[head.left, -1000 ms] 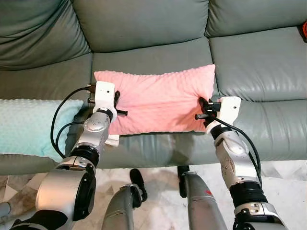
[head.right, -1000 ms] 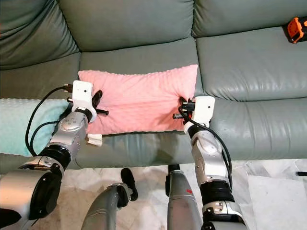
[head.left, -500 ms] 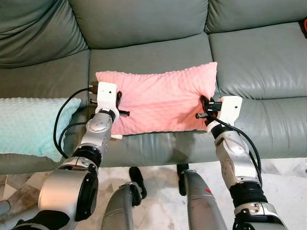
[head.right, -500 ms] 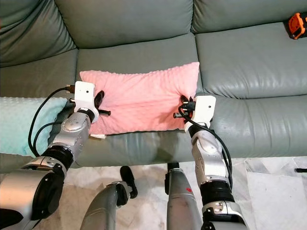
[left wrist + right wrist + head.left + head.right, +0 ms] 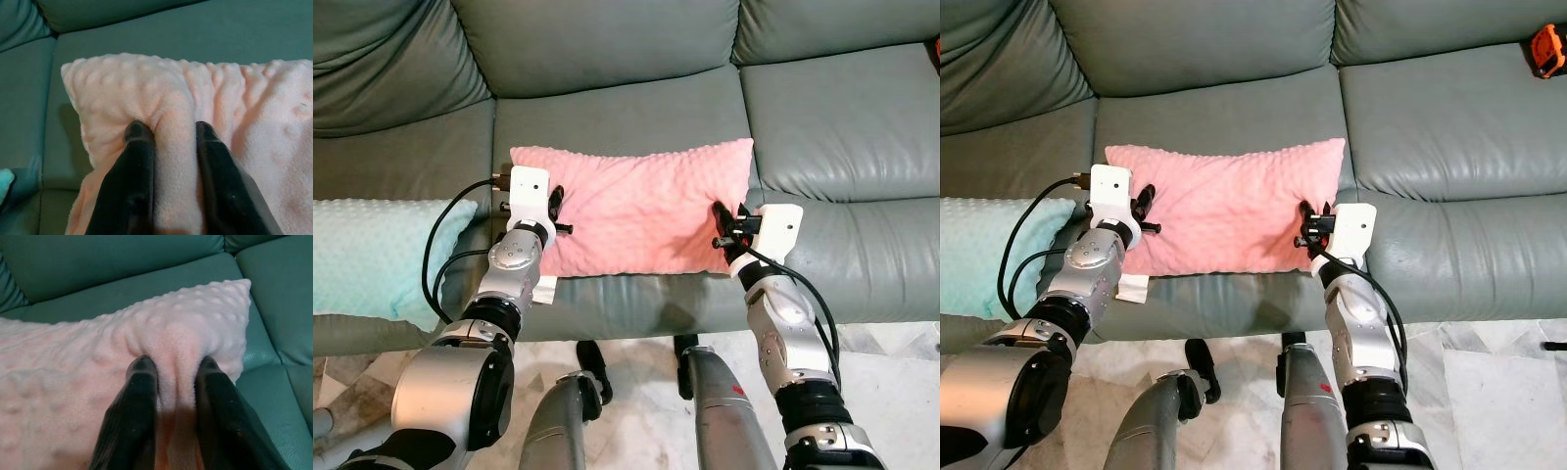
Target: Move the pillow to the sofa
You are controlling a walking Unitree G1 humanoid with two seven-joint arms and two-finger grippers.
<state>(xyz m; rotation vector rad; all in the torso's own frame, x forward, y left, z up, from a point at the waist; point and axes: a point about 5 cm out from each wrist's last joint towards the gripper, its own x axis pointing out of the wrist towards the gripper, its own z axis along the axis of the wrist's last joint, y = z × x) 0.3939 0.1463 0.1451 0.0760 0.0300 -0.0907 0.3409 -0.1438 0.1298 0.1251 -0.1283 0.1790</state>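
A pink dotted pillow (image 5: pixel 636 206) lies across the middle seat of the grey-green leather sofa (image 5: pixel 607 108), its front edge near the seat's front. My left gripper (image 5: pixel 555 204) is shut on a fold at the pillow's left end (image 5: pixel 171 127). At the other end, my right gripper (image 5: pixel 720 223) pinches a fold (image 5: pixel 173 362) of the pink fabric between its black fingers (image 5: pixel 142 382). A white tag (image 5: pixel 544 289) hangs below the pillow's left corner.
A light teal blanket or cushion (image 5: pixel 372 255) covers the sofa's left seat. An orange object (image 5: pixel 1547 47) sits on the right seat near the backrest. Marble floor (image 5: pixel 881 352) runs below the sofa front, with my legs (image 5: pixel 636 411) close to it.
The right gripper has slid a little lower and inward with the pillow's right end, which now sits lower on the seat. The left gripper holds in place.
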